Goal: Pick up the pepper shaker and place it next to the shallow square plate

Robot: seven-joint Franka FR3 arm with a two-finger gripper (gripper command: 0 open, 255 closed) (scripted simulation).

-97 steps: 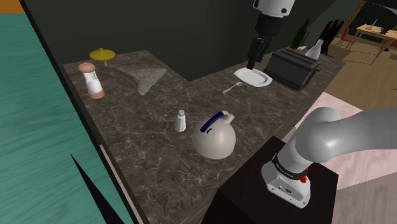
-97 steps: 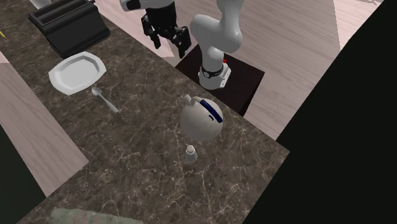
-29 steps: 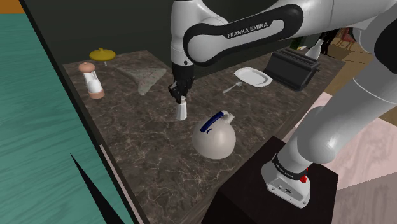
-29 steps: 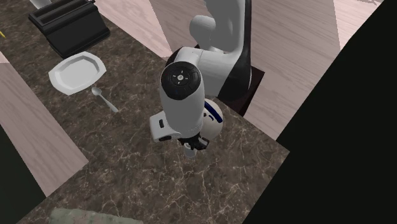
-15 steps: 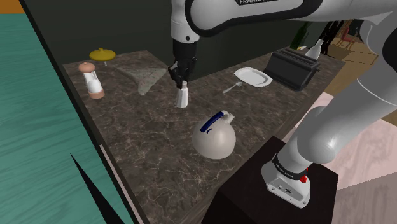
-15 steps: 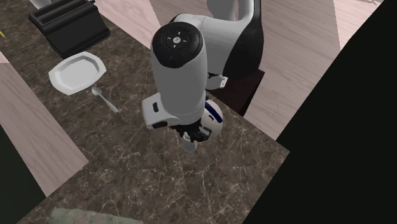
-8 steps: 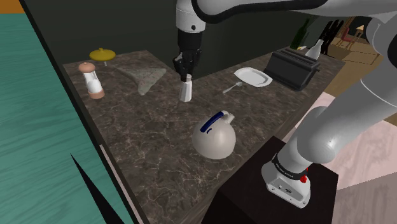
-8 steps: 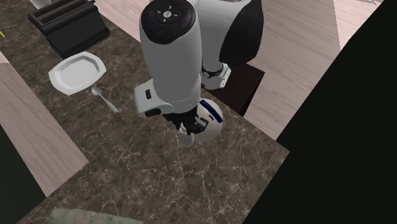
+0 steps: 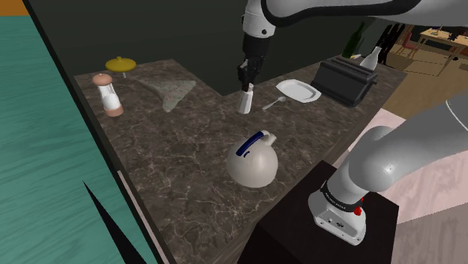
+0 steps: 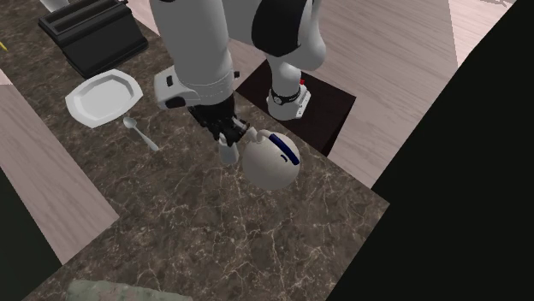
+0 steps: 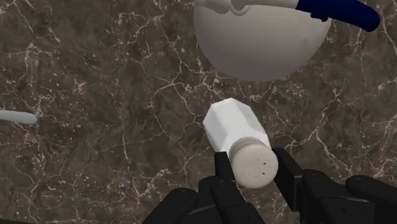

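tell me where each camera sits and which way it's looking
Shoulder view: beside and a little behind the stand, looking down over the counter; stand and white arm show.
Second exterior view: above the counter's far side, facing back at the stand; arm and stand show.
Wrist view: on the hand, looking down along the end effector clasping the shaker; black fingers show.
Shared: all three show the white kettle.

Wrist view: the round white kettle (image 11: 261, 44) and the spoon (image 11: 16, 116) run off the frame edges; second exterior view: the gripper (image 10: 226, 141) covers only the top of the pepper shaker (image 10: 228, 157).
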